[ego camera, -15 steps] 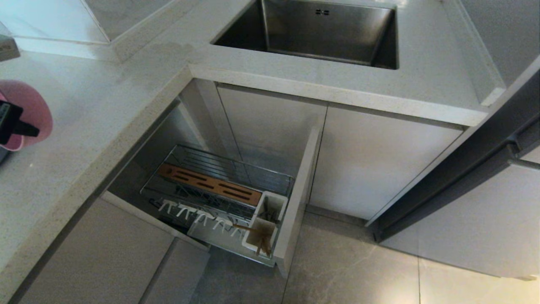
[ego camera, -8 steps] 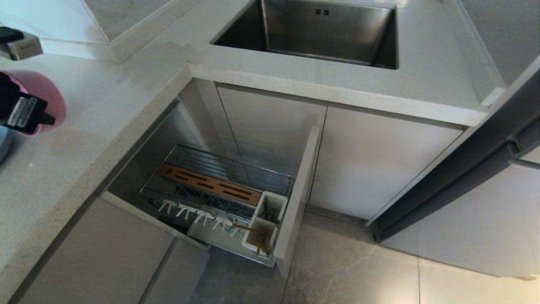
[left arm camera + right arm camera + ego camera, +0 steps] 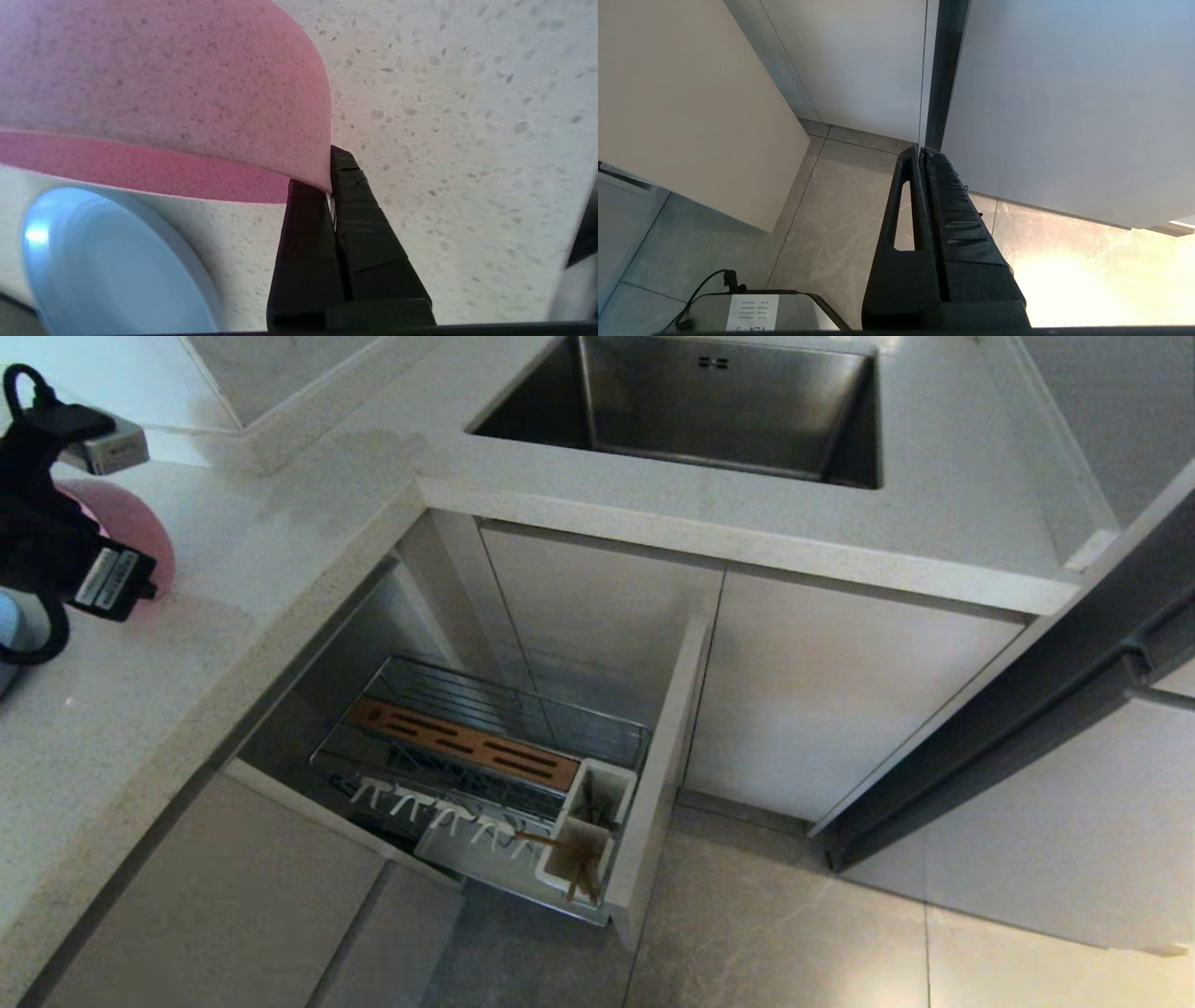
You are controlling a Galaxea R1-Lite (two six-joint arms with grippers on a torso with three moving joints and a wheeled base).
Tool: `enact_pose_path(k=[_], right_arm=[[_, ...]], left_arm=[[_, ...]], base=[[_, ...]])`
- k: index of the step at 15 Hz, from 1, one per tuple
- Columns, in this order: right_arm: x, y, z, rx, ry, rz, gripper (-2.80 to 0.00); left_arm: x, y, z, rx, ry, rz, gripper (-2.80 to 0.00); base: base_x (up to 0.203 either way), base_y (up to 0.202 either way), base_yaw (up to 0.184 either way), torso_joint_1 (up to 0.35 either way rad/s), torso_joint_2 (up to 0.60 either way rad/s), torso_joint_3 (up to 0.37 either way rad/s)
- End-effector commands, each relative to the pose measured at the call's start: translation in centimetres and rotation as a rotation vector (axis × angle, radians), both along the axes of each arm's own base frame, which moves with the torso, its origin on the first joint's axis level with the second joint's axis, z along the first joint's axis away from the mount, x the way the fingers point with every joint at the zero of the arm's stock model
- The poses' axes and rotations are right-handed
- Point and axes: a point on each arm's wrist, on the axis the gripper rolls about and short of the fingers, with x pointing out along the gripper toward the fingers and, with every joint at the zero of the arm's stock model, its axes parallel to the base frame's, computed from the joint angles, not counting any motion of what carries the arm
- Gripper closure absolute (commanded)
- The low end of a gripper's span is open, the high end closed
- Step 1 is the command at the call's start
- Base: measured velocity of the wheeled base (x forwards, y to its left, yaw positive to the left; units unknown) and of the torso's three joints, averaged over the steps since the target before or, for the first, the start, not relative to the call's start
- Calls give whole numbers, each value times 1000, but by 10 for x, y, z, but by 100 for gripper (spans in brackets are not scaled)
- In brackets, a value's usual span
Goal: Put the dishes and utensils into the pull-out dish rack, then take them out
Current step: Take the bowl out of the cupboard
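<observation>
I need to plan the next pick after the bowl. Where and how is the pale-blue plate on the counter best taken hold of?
Grip the wide, shallow pale-blue round plastic plate by its thin raised rim, one finger inside and one outside. It appears to lie flat on the speckled white counter, so coming from above onto the edge nearest the left hand probably suits; that hand is now shut on the small pink round bowl the same way.

The small pink speckled plastic bowl (image 3: 177, 88) looks matt. The pale-blue round plate (image 3: 112, 266) shines faintly. The white speckled stone table (image 3: 233, 579) is smooth, the steel sink (image 3: 709, 411) brushed, the chrome wire dish rack (image 3: 485, 747) glossy with its wooden slotted strip (image 3: 462, 745).
</observation>
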Motion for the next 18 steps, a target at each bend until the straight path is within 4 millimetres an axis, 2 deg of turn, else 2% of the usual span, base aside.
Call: enact_pose_path(k=[1, 5, 7, 10, 12, 18], right_arm=[[0, 0, 0, 0, -1, 0, 0], [0, 0, 0, 0, -1, 0, 0], [0, 0, 0, 0, -1, 0, 0], [0, 0, 0, 0, -1, 0, 0], [0, 0, 0, 0, -1, 0, 0], [0, 0, 0, 0, -1, 0, 0]], left_arm=[[1, -1, -2, 28, 22, -22, 0], [-1, -12, 9, 101, -46, -76, 0], [-14, -14, 26, 137, -138, -81, 0], [-33, -16, 36, 223, -151, -111, 0], [-45, -16, 40, 295, -128, -143, 0], [-65, -8, 26, 452, 133, -195, 0]], base=[[0, 0, 0, 0, 0, 0], [0, 0, 0, 0, 0, 0], [0, 0, 0, 0, 0, 0], [0, 0, 0, 0, 0, 0], [0, 0, 0, 0, 0, 0], [0, 0, 0, 0, 0, 0]])
